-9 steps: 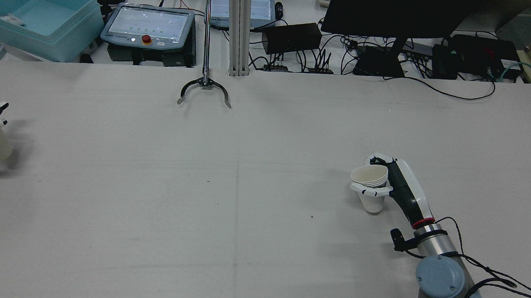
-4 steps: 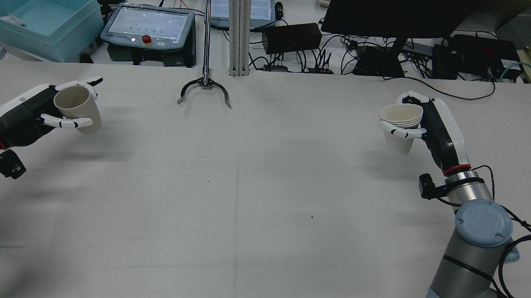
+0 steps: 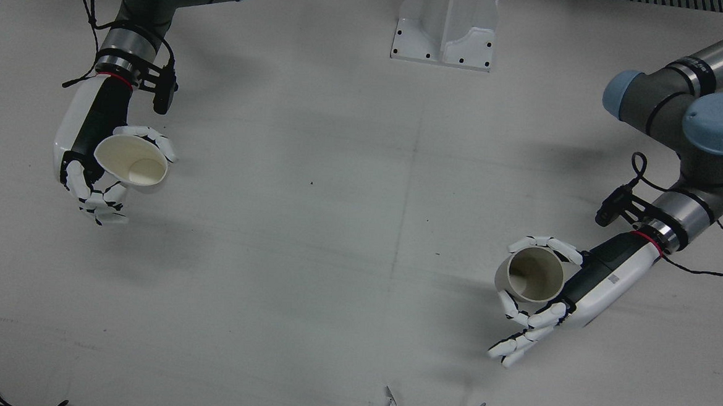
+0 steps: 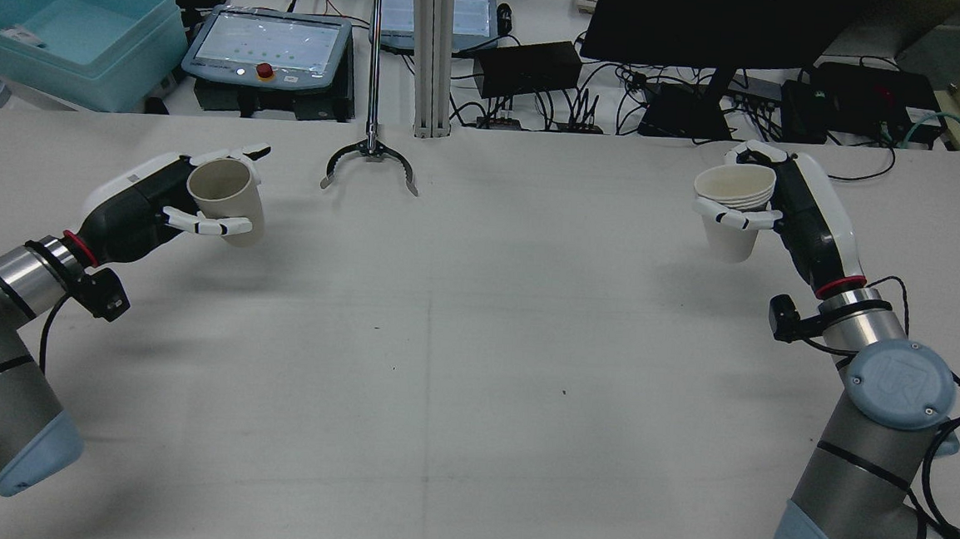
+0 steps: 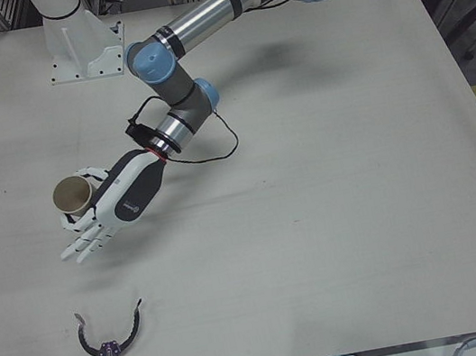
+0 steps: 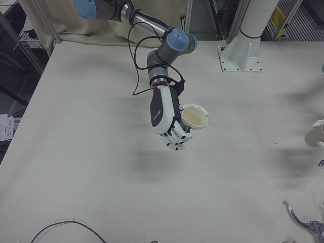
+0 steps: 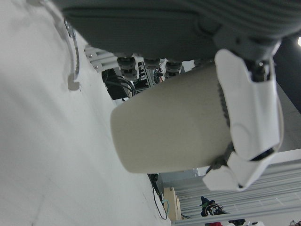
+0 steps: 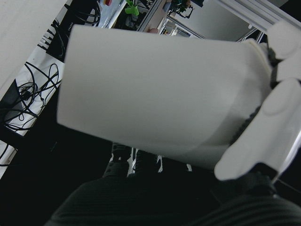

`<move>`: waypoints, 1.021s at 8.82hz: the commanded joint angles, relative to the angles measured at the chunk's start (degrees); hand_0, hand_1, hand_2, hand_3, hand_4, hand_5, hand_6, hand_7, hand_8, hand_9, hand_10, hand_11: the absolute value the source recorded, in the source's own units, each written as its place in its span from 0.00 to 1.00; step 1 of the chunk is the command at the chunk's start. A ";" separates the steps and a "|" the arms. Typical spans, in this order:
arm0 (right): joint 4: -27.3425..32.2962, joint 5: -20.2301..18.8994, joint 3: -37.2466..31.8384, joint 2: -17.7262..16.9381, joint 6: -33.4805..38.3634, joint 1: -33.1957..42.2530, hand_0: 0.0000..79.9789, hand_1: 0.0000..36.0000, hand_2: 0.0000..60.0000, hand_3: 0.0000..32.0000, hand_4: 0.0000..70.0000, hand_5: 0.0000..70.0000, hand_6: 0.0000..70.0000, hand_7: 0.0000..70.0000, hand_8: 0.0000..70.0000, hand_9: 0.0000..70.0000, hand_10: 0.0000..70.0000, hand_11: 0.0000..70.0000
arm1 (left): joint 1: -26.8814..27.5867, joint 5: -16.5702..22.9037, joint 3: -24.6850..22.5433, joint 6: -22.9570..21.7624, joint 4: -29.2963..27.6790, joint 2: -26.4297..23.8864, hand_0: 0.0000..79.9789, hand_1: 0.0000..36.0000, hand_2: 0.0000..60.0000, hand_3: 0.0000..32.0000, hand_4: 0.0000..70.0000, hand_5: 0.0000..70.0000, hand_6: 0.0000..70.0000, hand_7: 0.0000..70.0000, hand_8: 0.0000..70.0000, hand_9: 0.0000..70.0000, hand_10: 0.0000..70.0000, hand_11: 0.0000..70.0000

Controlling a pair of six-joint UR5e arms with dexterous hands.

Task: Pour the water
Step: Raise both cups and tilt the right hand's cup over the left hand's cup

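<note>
Two cups are aloft, well apart. From the front, the left hand [image 3: 555, 293] clasps a tan cup [image 3: 531, 274] near the operators' edge, while the right hand [image 3: 94, 164] clasps a white cup [image 3: 133, 165] toward the opposite side edge. From the rear, both cups stand nearly upright above the table [image 4: 475, 344]. Carrying seems underway; pouring next calls for bringing the rims together.

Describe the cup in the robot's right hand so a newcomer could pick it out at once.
Start at the long white table in the rear view and follow the arm on its right side up to the right hand. That hand holds the white paper cup above the table. Unlike the single tan cup in the left hand, its rim shows several nested layers.
</note>
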 commanded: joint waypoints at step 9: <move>-11.70 -22.53 10.86 19.80 -40.55 5.76 0.62 0.75 1.00 0.00 0.30 1.00 0.78 1.00 0.66 0.90 0.35 0.53 | 6.79 -0.02 1.75 5.70 3.53 -8.70 0.51 1.00 1.00 0.00 0.35 0.96 0.06 0.16 0.02 0.05 0.07 0.14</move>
